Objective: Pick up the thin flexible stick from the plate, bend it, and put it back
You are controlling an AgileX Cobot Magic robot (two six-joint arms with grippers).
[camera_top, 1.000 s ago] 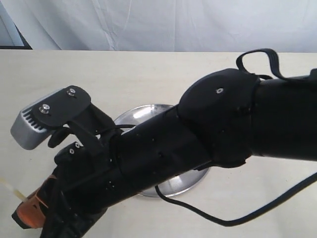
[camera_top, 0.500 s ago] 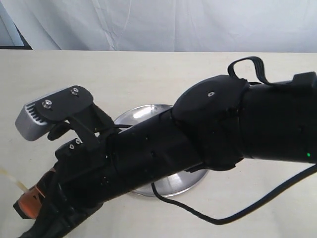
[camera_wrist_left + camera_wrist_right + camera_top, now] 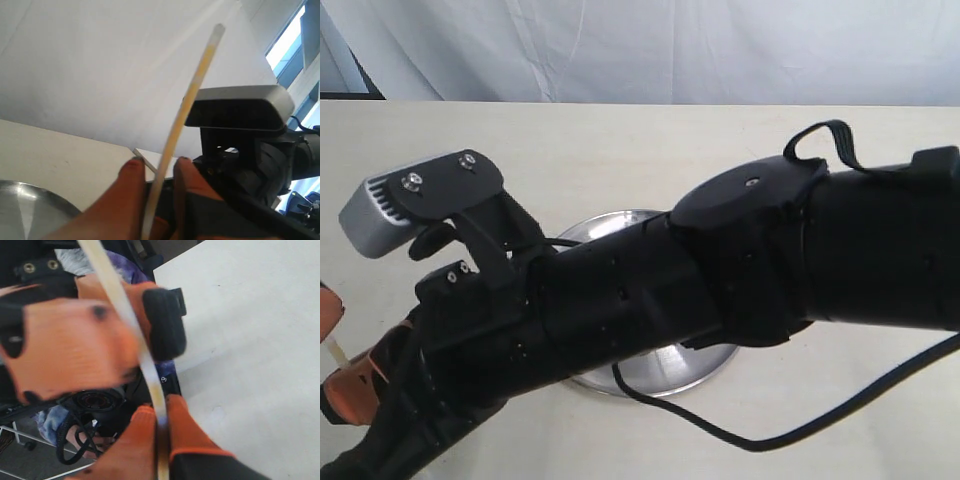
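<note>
The thin flexible stick (image 3: 192, 95) is up in the air, off the plate (image 3: 665, 375). In the right wrist view my right gripper (image 3: 159, 410) is shut on one end of the stick (image 3: 120, 305). From there the stick runs on between the orange fingers (image 3: 65, 340) of the left gripper. In the left wrist view my left gripper (image 3: 157, 162) has the stick lying against one finger, with a dark gap to the other. Its far end sticks out free. In the exterior view the right arm hides most of the plate, and a short piece of stick (image 3: 337, 352) shows at the left edge.
The black right arm (image 3: 720, 290) reaches across the table to the left, its wrist camera (image 3: 410, 210) raised. A black cable (image 3: 790, 425) trails over the table in front of the plate. A white backdrop hangs behind.
The right arm has shifted left and slightly up with the stick. Its orange gripper now sits at the picture's left edge, where an orange finger of the left gripper has appeared.
</note>
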